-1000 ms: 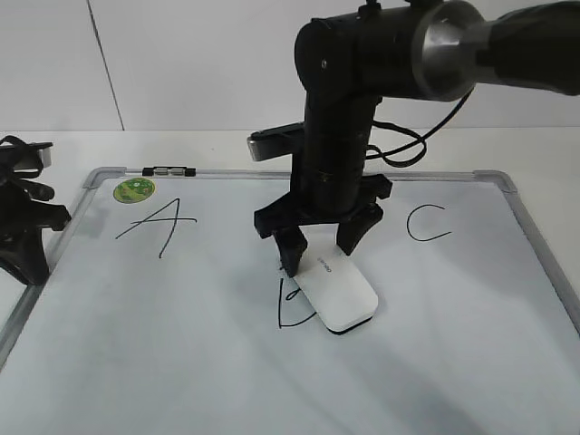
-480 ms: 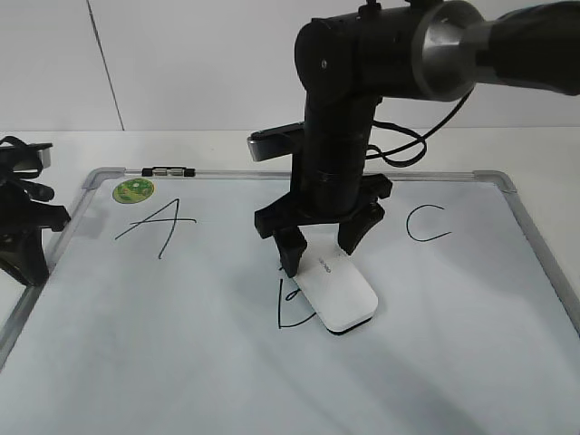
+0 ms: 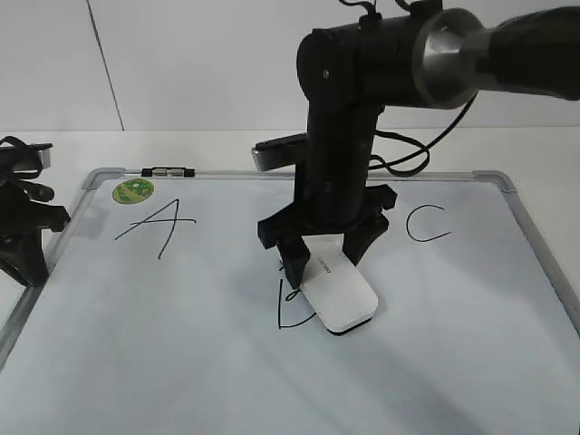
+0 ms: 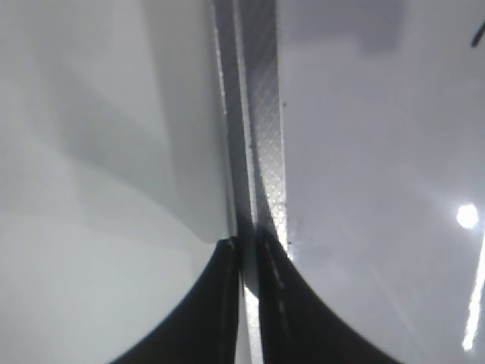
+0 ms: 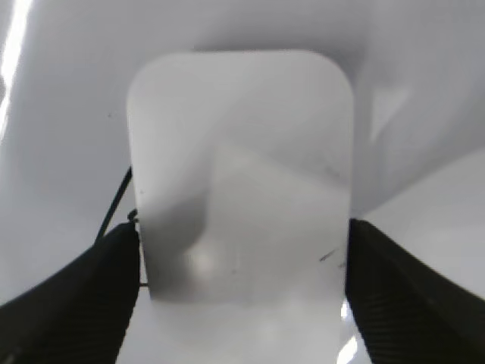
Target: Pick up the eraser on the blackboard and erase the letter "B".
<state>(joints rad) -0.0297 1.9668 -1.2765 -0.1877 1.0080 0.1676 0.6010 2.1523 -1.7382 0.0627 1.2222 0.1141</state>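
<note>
Eraser straddled but not yet gripped at centre of frame

On the blackboard, the right end effector is spread open around the eraser, which lies over the letter "B"; an off-centre closure could skew the eraser; the left end effector is closed at the left edge

The white table carries the blackboard, seemingly lying flat.
</note>
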